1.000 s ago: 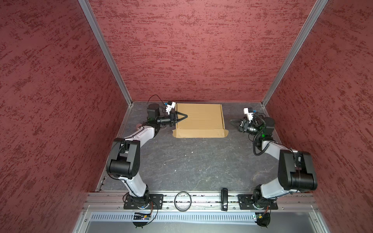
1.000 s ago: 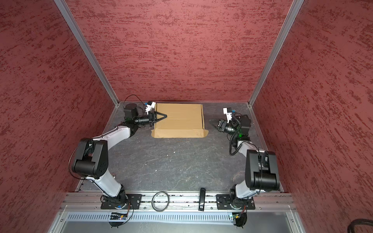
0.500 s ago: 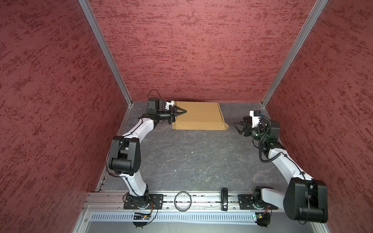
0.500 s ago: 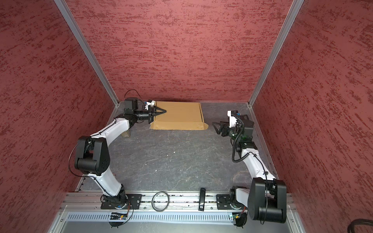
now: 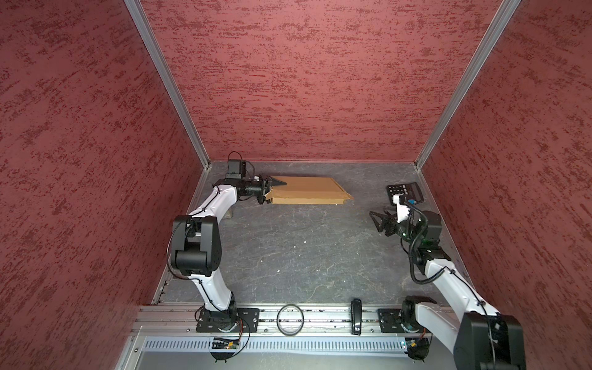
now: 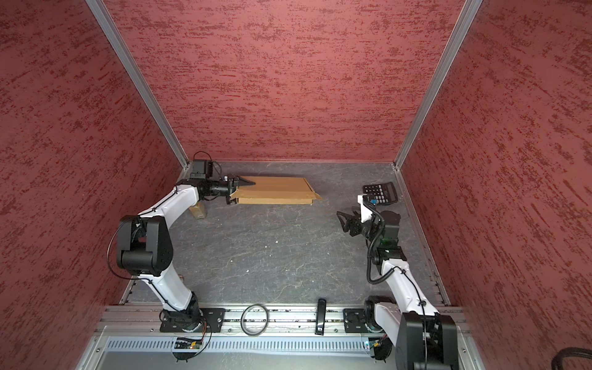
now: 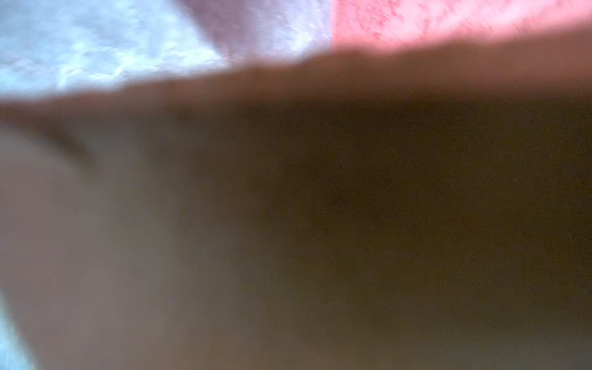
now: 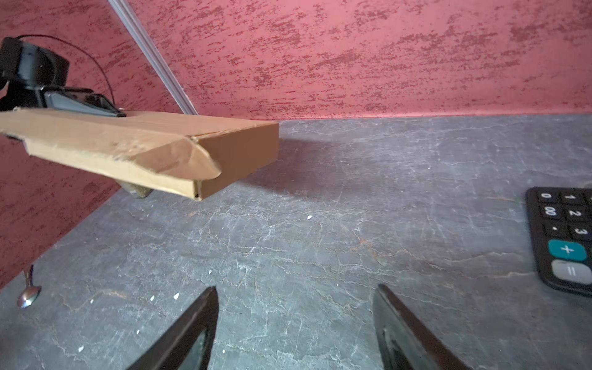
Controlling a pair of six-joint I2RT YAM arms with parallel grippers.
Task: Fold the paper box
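The paper box is a closed, flat brown cardboard mailer at the back of the floor. My left gripper is shut on its left edge, one finger on the lid and the other underneath. In the right wrist view the paper box hangs above the floor over its shadow, with a tab sticking out at the near corner. Blurred cardboard fills the left wrist view. My right gripper stands open and empty, well right of the box.
A black calculator lies at the back right, behind my right gripper. A small brown block sits under my left forearm. A spoon lies by the left wall. A ring and a black stick rest on the front rail.
My left gripper has lowered the box a little. My right arm has drawn back towards the front, uncovering the calculator.
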